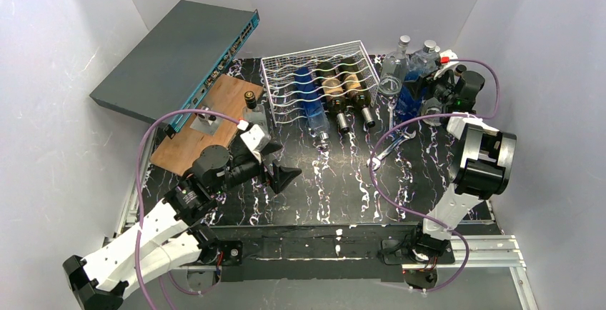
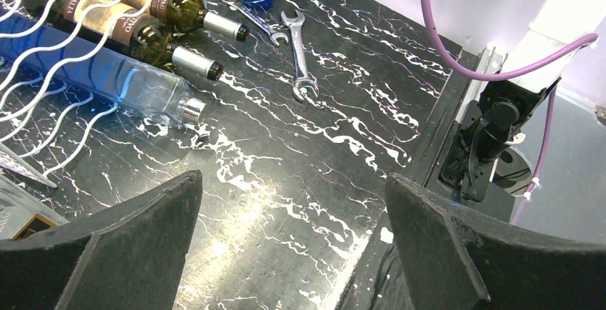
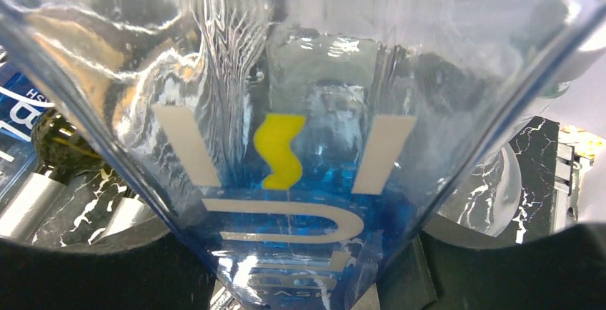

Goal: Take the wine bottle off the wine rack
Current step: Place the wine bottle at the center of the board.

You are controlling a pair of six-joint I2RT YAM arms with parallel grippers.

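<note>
Beside the white wire wine rack (image 1: 282,85), right fingers (image 3: 86,274) grip a clear blue-tinted glass bottle (image 3: 286,110); left fingers (image 2: 128,246) stand wide open.

Wine rack (image 1: 286,92): white-coated wire, smooth. Wine bottles (image 2: 143,31): dark glossy glass, paper labels, silvery foil necks. Clear blue-tinted bottle (image 3: 300,110): glossy glass. Counter (image 1: 336,181): black, white-veined, shiny. Wrench (image 2: 299,53): bright bare metal. Board (image 1: 207,128): matt wood. Left tool (image 2: 291,181): matt black plastic, grainy.
</note>
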